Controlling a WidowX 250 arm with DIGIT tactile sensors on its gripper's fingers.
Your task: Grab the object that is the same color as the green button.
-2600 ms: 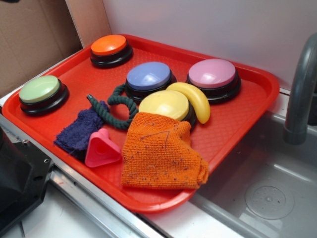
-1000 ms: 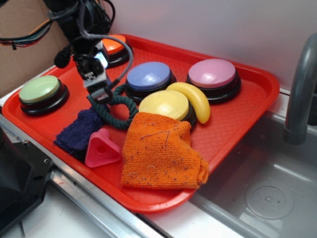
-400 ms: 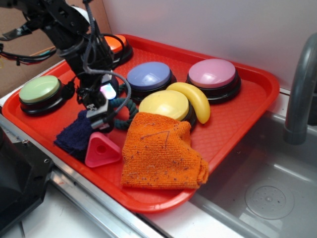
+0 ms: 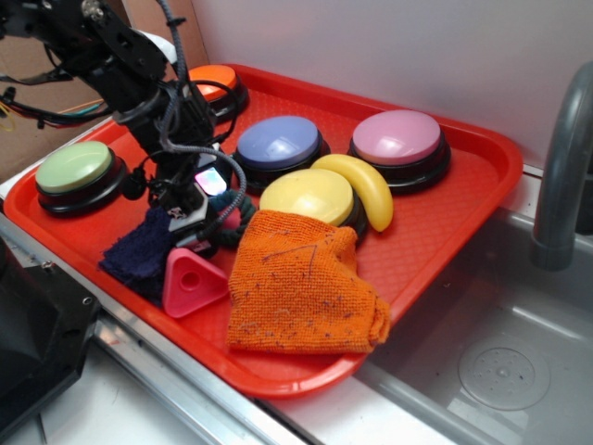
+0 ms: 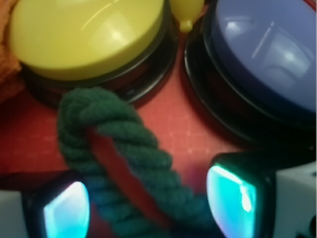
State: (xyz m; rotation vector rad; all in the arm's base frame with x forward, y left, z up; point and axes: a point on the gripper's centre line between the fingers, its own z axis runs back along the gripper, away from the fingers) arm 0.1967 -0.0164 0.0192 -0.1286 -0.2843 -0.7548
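Rope toy [image 4: 243, 206]: mostly hidden behind gripper [image 4: 206, 232] in exterior view. Wrist view: blue button [image 5: 262, 54] cropped at 3 o'clock edge; whole frame blurred.

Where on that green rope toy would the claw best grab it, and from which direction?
Probably across the twisted strand of the rope toy, coming straight down from above. It lies flat on the tray, and the strand is narrow enough to fit between the two fingers. The gripper already straddles it, open, clear of the yellow button and blue button.

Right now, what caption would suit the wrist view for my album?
Claw open astride the green rope toy, yellow button and blue button beyond.
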